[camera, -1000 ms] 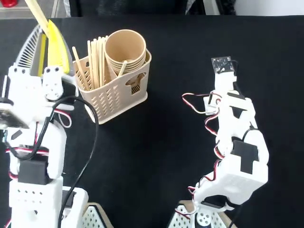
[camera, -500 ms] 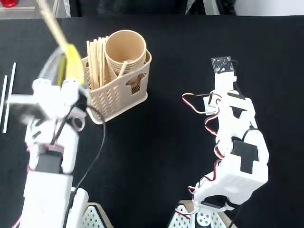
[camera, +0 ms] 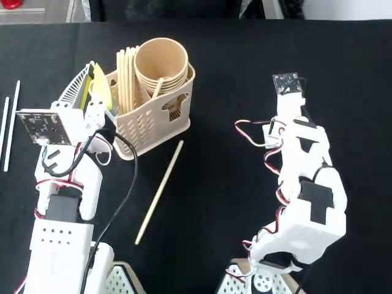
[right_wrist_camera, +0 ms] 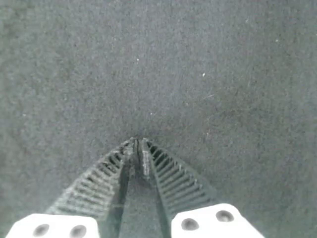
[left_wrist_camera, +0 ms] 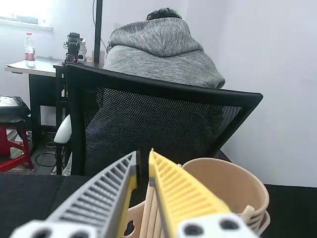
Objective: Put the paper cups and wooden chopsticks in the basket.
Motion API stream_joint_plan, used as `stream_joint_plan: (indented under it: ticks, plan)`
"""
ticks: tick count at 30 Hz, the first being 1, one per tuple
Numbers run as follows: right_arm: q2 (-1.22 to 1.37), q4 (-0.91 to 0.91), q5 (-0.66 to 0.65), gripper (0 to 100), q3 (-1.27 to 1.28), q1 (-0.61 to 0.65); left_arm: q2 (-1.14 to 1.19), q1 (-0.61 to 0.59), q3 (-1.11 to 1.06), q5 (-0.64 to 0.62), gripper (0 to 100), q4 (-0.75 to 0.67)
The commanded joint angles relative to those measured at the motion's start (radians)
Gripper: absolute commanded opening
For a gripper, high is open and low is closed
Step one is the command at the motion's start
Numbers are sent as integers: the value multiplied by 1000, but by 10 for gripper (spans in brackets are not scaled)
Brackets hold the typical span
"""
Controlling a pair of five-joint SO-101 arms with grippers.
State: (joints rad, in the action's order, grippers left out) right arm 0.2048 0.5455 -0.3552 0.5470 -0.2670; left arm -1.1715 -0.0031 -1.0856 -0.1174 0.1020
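Holding nothing on either side.

Right gripper: from my wrist camera, the two ribbed fingers meet at their tips. They are closed and pointed at the black table. The high view adds the wider picture. My right arm sits folded on its own half, well apart from the basket.

Left gripper: grey finger and yellow finger are all but closed, with a thin slit between the tips and nothing in it. From above, that gripper is raised just beside the basket's left wall. Touching or not, I cannot tell.

Just past those tips, the left wrist camera catches the rim of the paper cups. The wooden chopsticks stand on end next to them. Farther back is a black mesh chair, beyond the table edge.

High view, basket contents: the cups are nested upright in the right part. The chopsticks are bundled upright in the left part, on my left gripper's side. One stick stands between the cups and the basket's front wall.

High view, outside the basket: a loose chopstick lies flat on the table. Its far end is near the basket's front corner and its near end trails toward my bases. It lies between my two arms, closer to the left one.
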Motion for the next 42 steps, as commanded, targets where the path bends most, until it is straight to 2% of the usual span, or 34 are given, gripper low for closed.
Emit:
stream_joint_plan:
  ticks: [1, 5, 9, 15, 17, 19, 23, 29, 35, 38, 42]
  plan:
    - [-59, -5, -11, 14, 1, -5, -14, 1, 51, -9, 53, -15]
    - [-59, -5, -11, 14, 1, -5, -15, -12, 50, -9, 53, -15]
    - [-59, -5, -11, 14, 1, -5, -34, -105, 102, -12, 53, 48]
    - [-59, -5, -11, 14, -1, -5, -98, -401, 424, -146, 59, 585]
    - [-59, -5, -11, 14, -1, -5, -61, -484, 527, -144, 70, 701]
    - [-59, -5, -11, 14, -1, -5, 15, -550, 595, -135, 98, 756]
    - [-59, -5, -11, 14, -1, -5, 304, -624, 680, 11, 112, 789]
    - [-59, -5, -11, 14, -1, -5, 859, -696, 914, 367, 132, 928]
    - [-59, -5, -11, 14, -1, -3, 1338, -822, 1297, 476, 133, 985]
    - [-59, -5, -11, 14, -1, -3, 1556, -829, 1492, 529, 134, 1016]
    - [-59, -5, -11, 14, -1, -3, 1846, -823, 1767, 503, 134, 1057]
